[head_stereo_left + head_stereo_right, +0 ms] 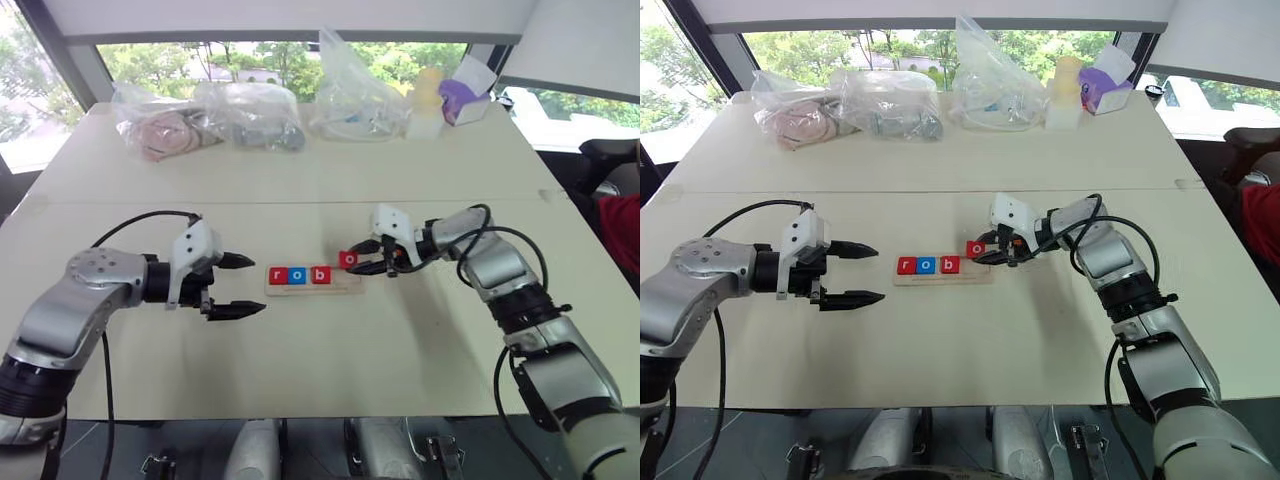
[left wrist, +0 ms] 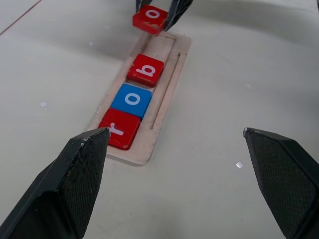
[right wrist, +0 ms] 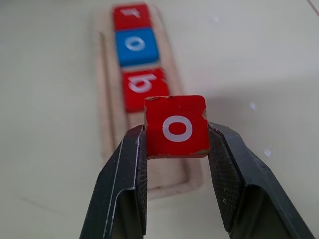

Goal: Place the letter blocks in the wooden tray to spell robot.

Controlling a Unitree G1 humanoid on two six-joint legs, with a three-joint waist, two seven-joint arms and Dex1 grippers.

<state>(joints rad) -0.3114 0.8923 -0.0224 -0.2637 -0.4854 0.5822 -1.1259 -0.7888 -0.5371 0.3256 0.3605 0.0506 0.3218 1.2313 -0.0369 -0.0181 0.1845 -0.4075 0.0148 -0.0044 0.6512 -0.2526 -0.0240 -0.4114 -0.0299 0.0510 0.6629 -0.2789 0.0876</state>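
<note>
A: Tray status?

B: Wooden tray (image 1: 312,287) sits mid-desk, nearer the front edge. Red r (image 2: 119,129), blue o (image 2: 131,100), red b (image 2: 145,70) seated in order.

A: Fourth tile?

B: Right gripper (image 3: 177,137) pinches a red o (image 3: 176,126), held over the tray's empty end, not yet down.

A: Left?

B: Left gripper (image 1: 238,285) spread wide, holding nothing, just beside the tray's r end. Remaining, I judge: seat the o, then the t.

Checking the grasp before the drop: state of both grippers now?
Left gripper: open, empty.
Right gripper: shut on the red o block.
</note>
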